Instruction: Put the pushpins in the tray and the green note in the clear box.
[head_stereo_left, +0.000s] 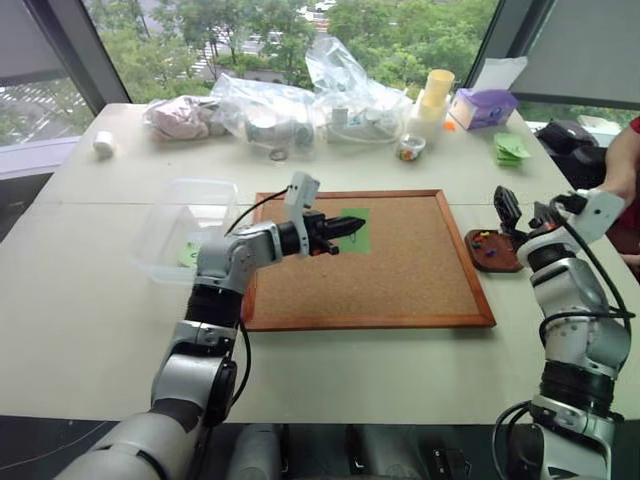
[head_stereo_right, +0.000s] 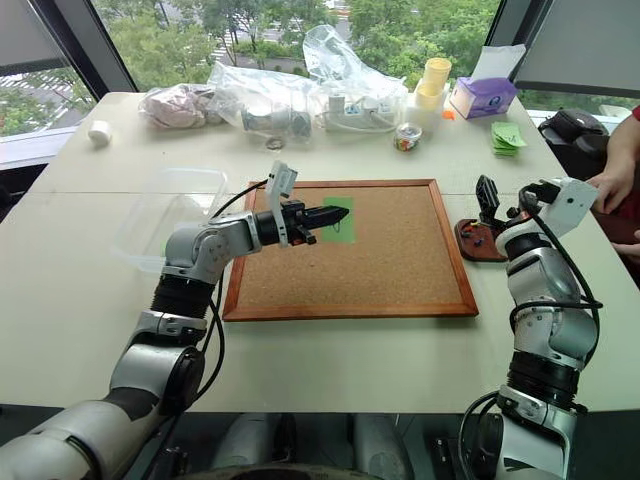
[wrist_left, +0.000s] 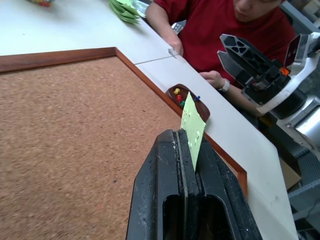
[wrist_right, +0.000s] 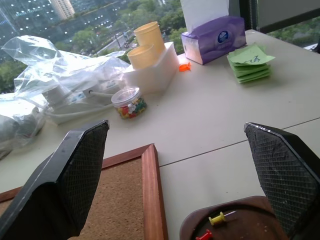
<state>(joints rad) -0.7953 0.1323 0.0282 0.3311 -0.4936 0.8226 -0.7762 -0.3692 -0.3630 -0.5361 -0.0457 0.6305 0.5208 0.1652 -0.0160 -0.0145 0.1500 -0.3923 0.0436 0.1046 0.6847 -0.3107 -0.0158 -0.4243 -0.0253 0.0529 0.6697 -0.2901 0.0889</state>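
My left gripper (head_stereo_left: 335, 232) is shut on the pale green note (wrist_left: 192, 122), holding it by one edge just above the corkboard (head_stereo_left: 400, 265). The clear box (head_stereo_left: 185, 225) stands to the left of the board with a smaller green slip (head_stereo_left: 190, 253) inside. Off the board's right edge lies the dark reddish tray (head_stereo_left: 492, 252). Several pushpins (wrist_left: 179, 98) rest in it; yellow and red ones (wrist_right: 216, 218) show in the right wrist view. Just above the tray's far side hangs my right gripper (head_stereo_left: 505, 212), open with nothing between its fingers.
Clear plastic bags (head_stereo_left: 300, 100), a small jar of pins (head_stereo_left: 410, 148), yellow cups (head_stereo_left: 436, 90), a purple tissue box (head_stereo_left: 483, 107) and a stack of green notes (head_stereo_left: 511, 149) line the far edge. A person in red (wrist_left: 225, 25) sits at the right with a hand (head_stereo_right: 608, 185) on the table.
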